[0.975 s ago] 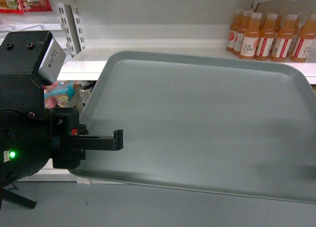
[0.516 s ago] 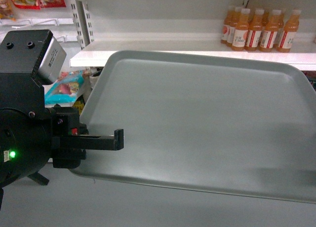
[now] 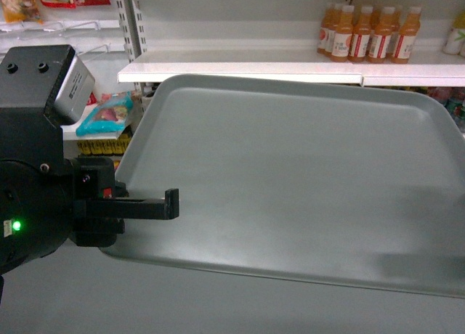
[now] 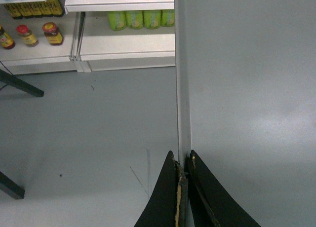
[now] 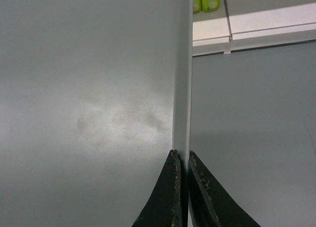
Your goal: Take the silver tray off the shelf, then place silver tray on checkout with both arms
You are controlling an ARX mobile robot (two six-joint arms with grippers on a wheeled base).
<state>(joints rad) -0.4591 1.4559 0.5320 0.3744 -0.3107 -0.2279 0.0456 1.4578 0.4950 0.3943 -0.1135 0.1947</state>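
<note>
I'm seeing the silver tray hanging in mid-air in front of the shelf, clear of its front lip and resting on no surface. It's looking matte grey-green, plain, with rounded corners and a low raised rim, lying nearly flat with its far edge facing the shelf board. My left gripper is pinching the tray's left rim between its black fingers, and my right gripper is pinching the right rim likewise.

The tray fills mid-frame; bottles crowd the shelf upper right; open floor lower left.
</note>
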